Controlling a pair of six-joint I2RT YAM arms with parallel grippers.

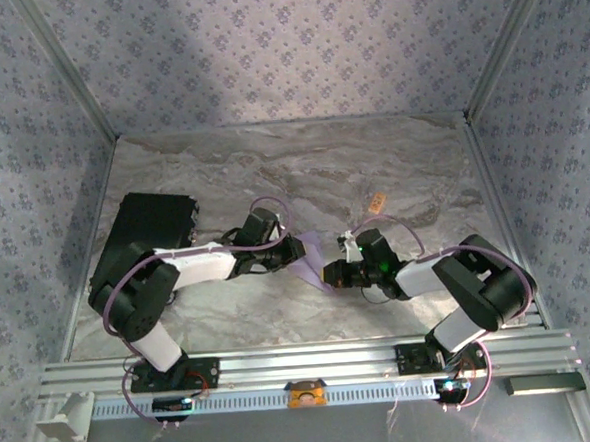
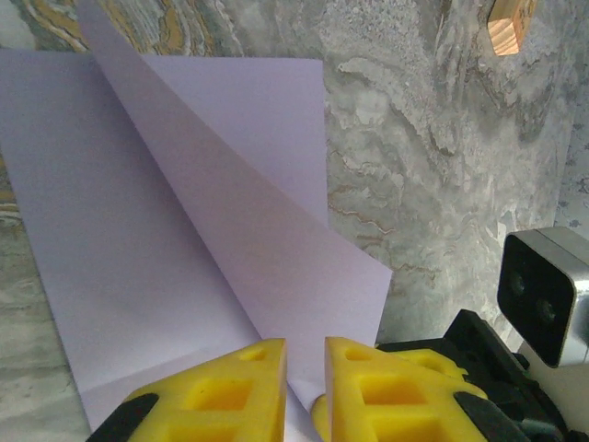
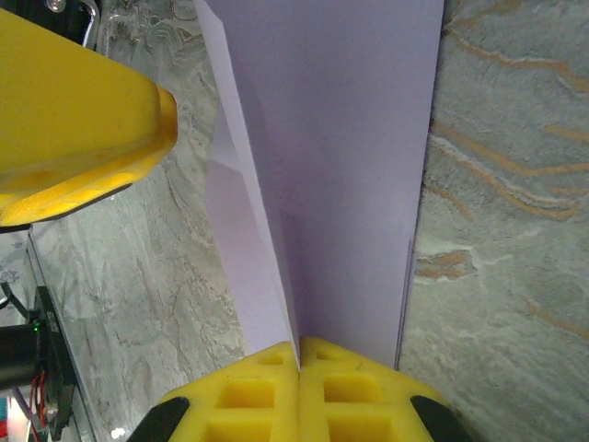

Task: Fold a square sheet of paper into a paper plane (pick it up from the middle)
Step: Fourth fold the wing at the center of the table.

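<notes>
Square sheet of paper (image 2: 166, 258) looks light, floppy, crease-prone; right gripper (image 3: 299, 348) clamped on its fold, left gripper (image 2: 305, 345) slightly apart short of the raised flap, so best pinched at creases.

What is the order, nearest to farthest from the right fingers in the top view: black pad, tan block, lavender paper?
1. Lavender paper, pinched in the right fingers, centre.
2. Tan block, behind, toward the back wall.
3. Black pad, far left.
</notes>
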